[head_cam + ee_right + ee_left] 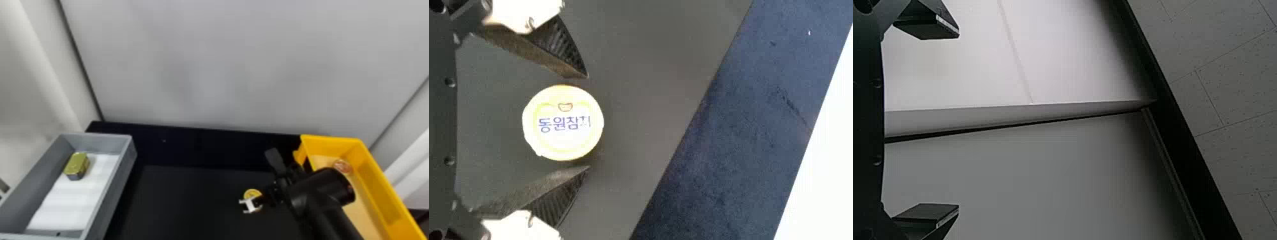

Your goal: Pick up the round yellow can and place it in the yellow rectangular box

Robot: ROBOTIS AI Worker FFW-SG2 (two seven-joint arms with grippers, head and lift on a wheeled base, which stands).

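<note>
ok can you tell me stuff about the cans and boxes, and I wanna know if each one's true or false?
1. The round yellow can is between the right gripper's fingers. True.
2. A reddish round thing is in the yellow box. True.
3. The round yellow can is in the yellow box. False: it's on the black table.
4. The gray box is on the robot's right. False: it's on the left.
</note>
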